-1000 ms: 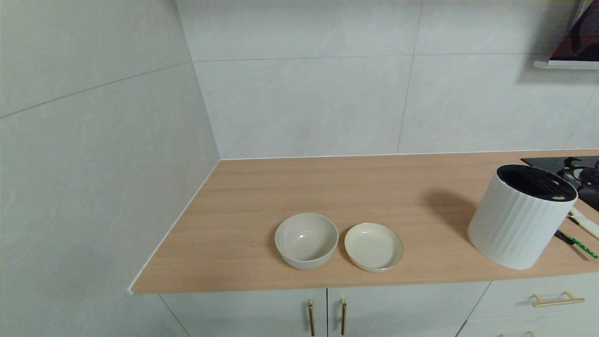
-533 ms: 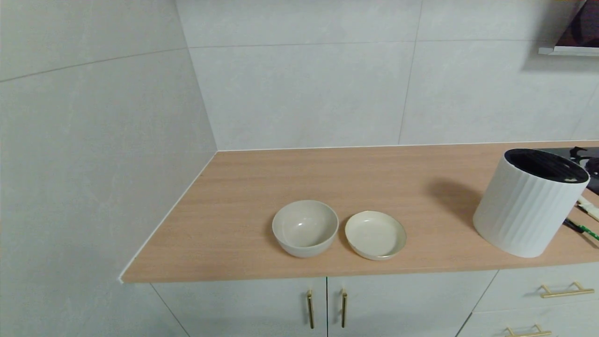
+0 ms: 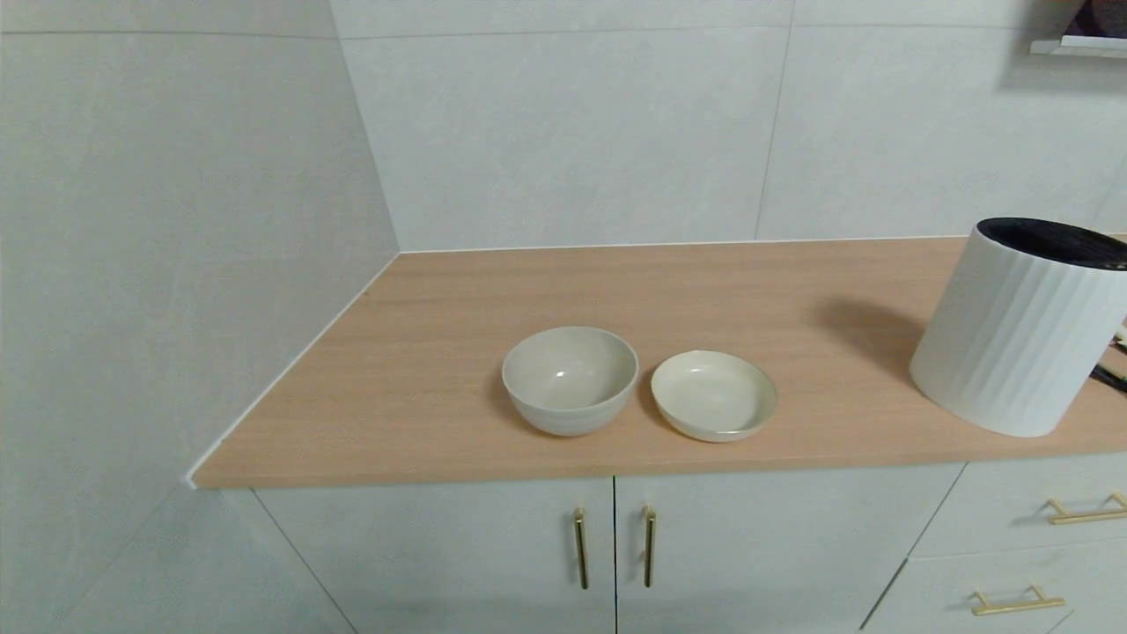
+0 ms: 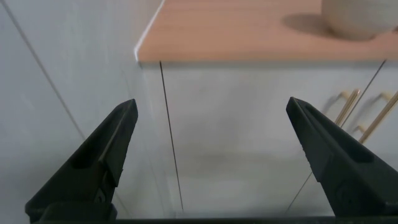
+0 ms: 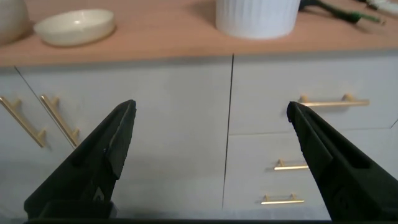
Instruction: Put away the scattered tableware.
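Recording a deep round bowl [image 3: 570,379] standing upright on the wood-grain countertop [image 3: 423,370], close to the front edge. Noting smooth grey-beige glaze, with bare glaze and one small glint showing across the interior.

Logging a shallow round dish [image 3: 713,394] just beside the bowl on the robot's right, separated by a narrow gap, also upright. Noting cream glaze, a low flared rim and a bare glazed well.

Logging a white cylindrical canister [image 3: 1021,330] well apart from the bowl, farther right than the dish. Noting a vertically ribbed matte wall and a black top insert. Finding its contents impossible to tell.

Spotting dark-handled utensils [image 5: 339,10] lying flat on the countertop, beyond the canister as seen from the bowl, one carrying green markings.

Noting pale flat cabinet doors [image 3: 440,555] directly below the bowl, with slim brass handles [image 3: 580,548] mounted vertically at the centre seam. Noting drawers [image 3: 1012,502] with horizontal brass pulls [image 3: 1087,511] lower and farther right of the bowl.

Reporting the left gripper [image 4: 211,107] hanging lower than the bowl, facing the cabinet front, black wedge-shaped fingers [image 4: 106,155] spread wide, gripping nothing. Reporting the right gripper [image 5: 211,109] likewise lower than the bowl, facing the drawers, spread wide, gripping nothing.
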Motion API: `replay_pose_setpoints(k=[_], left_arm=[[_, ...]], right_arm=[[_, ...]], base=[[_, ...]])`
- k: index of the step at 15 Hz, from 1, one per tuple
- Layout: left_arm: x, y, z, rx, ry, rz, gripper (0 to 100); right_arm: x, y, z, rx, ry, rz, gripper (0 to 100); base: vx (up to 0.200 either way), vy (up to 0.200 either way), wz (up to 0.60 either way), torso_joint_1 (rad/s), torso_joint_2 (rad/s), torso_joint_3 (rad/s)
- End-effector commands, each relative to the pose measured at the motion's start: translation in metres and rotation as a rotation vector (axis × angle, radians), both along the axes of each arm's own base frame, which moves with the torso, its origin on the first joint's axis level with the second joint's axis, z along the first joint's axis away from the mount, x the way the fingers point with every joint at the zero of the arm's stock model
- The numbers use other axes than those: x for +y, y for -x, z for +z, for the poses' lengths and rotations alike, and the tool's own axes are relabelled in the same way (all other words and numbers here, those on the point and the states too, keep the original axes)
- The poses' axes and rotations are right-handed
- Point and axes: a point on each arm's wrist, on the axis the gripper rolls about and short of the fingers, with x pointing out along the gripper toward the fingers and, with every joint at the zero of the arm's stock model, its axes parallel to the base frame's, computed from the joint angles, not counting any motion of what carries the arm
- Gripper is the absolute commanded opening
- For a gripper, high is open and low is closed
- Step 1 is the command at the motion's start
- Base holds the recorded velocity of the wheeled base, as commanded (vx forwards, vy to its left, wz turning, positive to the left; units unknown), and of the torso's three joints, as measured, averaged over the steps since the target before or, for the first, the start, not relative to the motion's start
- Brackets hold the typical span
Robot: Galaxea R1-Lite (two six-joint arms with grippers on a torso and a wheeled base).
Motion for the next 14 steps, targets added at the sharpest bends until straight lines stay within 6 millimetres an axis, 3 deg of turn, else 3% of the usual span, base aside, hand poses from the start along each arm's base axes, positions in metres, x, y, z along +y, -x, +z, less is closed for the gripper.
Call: replay_pose_setpoints(k=[1, 14], left_arm=[[0.0, 0.0, 0.0001, -0.001, 0.0, 0.0, 100], [0.0, 0.0, 0.0001, -0.001, -0.001, 0.0, 100]], right_arm=[[0.0, -0.0001, 0.0, 0.001, 0.0, 0.0, 100], [0.0, -0.0001, 0.0, 0.001, 0.0, 0.0, 100]], base=[[0.0, 0.0, 0.0, -0.217, 0.52, 0.276], [0.0, 0.0, 0.0, -0.183, 0.48, 0.291]])
